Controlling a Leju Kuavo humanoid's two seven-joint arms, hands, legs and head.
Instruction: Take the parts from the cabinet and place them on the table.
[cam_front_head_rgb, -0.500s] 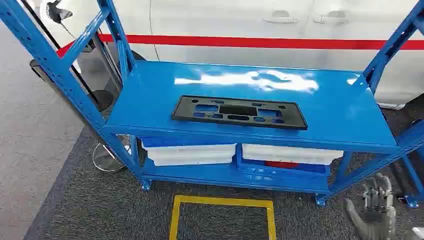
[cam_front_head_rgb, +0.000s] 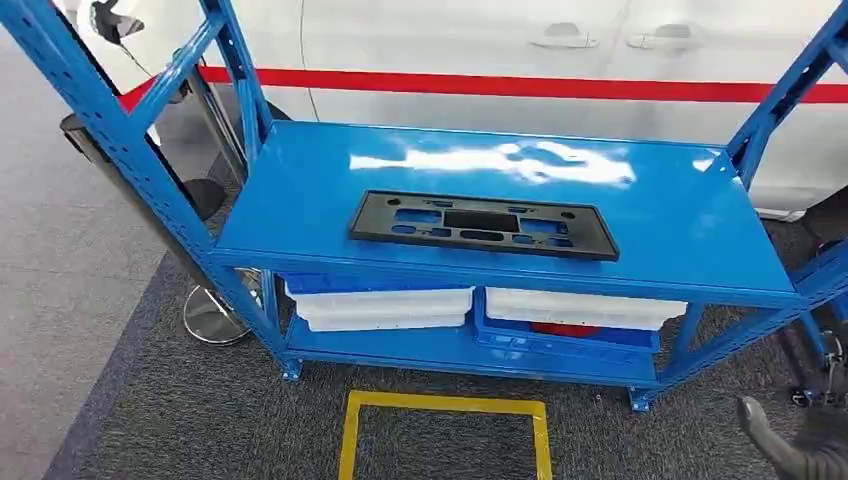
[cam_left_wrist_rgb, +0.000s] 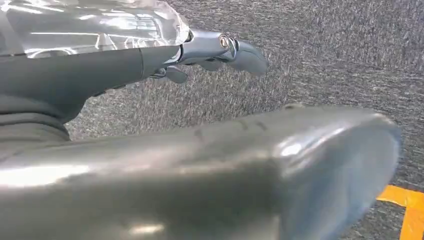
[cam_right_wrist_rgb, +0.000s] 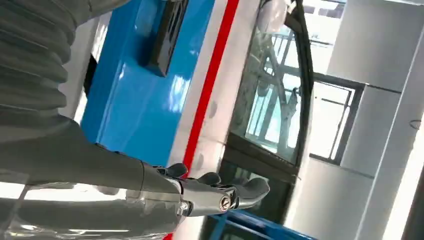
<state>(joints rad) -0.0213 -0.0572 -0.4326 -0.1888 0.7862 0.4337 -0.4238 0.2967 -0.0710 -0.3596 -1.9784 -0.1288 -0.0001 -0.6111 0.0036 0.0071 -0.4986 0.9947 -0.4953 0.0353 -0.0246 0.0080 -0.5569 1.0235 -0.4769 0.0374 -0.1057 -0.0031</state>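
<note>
Holding the right hand low at the near right corner of the blue rack, just off its right foot, over the grey carpet. Keeping that hand wide, fingers stretched out and spread from the thick thumb, gripping nothing, touching nothing. Pointing those fingers, in the right wrist view, toward the rack's top shelf and the white car with its red stripe behind it.

Hanging the left hand over the same carpet, also wide: thumb in the foreground, one dark finger reaching straight out apart from it, holding nothing. Showing a strip of yellow tape on the floor at the edge of the left wrist view.

Leaving the black plastic part, a long flat panel with several cut-outs, lying flat on the top shelf of the rack, near the front edge and about midway along it, well apart from both hands. Catching the same part edge-on in the right wrist view, resting on the blue shelf.

Storing two white bins side by side on the lower shelf, the right one sitting on a blue crate with something red inside, too hidden to identify. Marking a yellow taped square on the carpet just in front of the rack. Standing a round chrome base by the rack's left leg, at the border of carpet and smoother grey floor.
</note>
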